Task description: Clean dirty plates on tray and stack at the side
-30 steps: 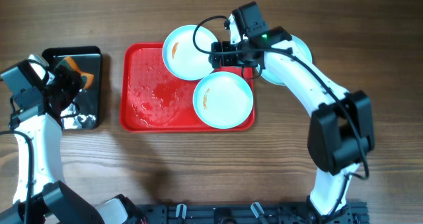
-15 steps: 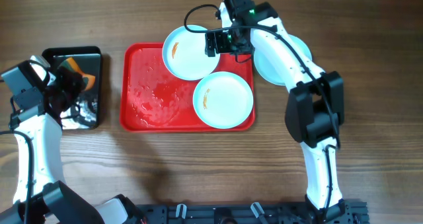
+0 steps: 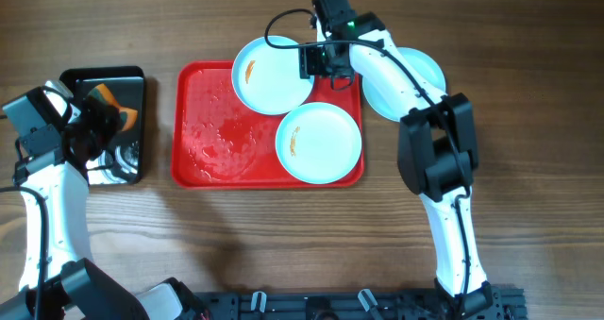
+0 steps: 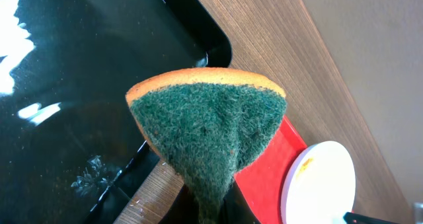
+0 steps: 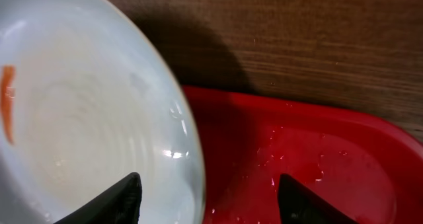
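Plates are sitting in three places: a far plate (image 3: 267, 79) with an orange smear is overhanging the far rim of the red tray (image 3: 212, 131), a near plate (image 3: 318, 143), also smeared, is lying in the tray's near right corner, and a third plate (image 3: 431, 73) is resting on the bench (image 3: 283, 235) just right of the tray.

The step in hand appears to be taking hold of the far plate. The right end effector (image 3: 314, 60) is hovering at that plate's right edge with its fingers spread. The left end effector (image 3: 94, 122) is waiting over the black tray (image 3: 123, 79), pinching a sponge (image 4: 208, 128). Next, the right fingers probably need to come together squarely on the thin rim, and the sponge then needs carrying across to the smear.

From the right wrist, the rim is showing between the two fingers with a gap on each side; overhead, the end effector is hiding this. Only the overhead view is showing all three plates. The left wrist view is best showing the sponge's green scouring face.
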